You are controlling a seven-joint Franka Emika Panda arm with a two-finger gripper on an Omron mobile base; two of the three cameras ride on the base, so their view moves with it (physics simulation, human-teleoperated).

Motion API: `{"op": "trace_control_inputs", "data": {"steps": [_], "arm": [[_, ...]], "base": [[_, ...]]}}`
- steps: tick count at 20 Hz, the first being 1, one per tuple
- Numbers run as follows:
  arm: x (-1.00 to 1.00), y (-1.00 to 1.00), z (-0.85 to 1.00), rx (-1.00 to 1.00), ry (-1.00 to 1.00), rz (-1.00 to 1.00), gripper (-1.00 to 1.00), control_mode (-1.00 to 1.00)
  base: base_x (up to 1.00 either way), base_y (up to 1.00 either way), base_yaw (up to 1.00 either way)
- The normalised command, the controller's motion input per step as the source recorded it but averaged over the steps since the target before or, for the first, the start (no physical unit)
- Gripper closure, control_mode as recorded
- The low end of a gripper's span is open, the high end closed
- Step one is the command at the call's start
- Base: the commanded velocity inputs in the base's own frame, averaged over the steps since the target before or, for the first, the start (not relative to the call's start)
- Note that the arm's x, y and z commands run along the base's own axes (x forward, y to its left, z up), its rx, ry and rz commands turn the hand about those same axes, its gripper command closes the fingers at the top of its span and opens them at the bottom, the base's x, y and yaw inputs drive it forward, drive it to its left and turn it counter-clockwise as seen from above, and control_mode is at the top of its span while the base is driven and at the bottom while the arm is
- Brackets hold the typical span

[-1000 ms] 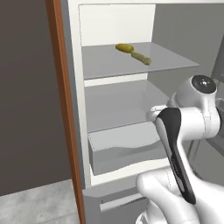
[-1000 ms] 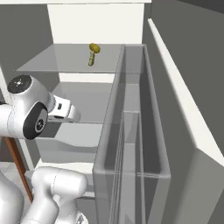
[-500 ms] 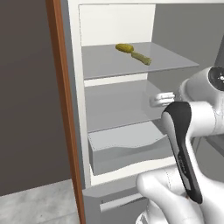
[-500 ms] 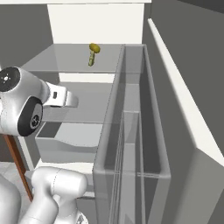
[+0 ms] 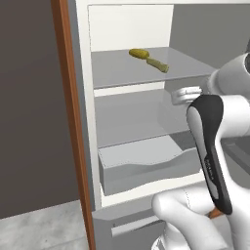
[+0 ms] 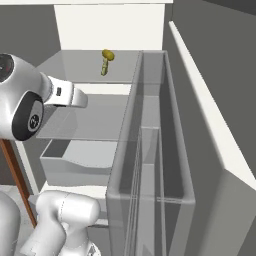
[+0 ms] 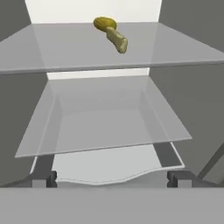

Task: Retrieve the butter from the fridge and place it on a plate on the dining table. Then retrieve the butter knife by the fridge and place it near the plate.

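On the fridge's upper shelf, one butter stick.

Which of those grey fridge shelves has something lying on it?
The upper shelf: the yellowish butter lies toward its back. The shelf below is bare.

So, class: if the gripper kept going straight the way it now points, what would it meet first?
The open gripper points into the fridge between the two grey shelves. It would meet the lower shelf first; the butter lies above that line, though depth is hard to judge.
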Motion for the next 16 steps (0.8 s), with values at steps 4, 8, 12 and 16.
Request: {"op": "trace_control_inputs", "data": {"steps": [4, 8, 12, 16], "arm": [[0.01, -0.06, 0.06, 0.0, -0.25, 0.0, -1.0, -1.0], [0.26, 0.0, 0.04, 0.0, -0.2, 0.0, -1.0, -1.0], [0.28, 0.0, 0.27, -0.01, -0.02, 0.0, -1.0, -1.0], [0.12, 0.0, 0.53, 0.0, 0.13, -0.01, -1.0, -1.0]], "base": [[0.0, 0.0, 0.0], [0.0, 0.0, 0.0], [0.0, 0.0, 0.0], [0.0, 0.0, 0.0]]}}
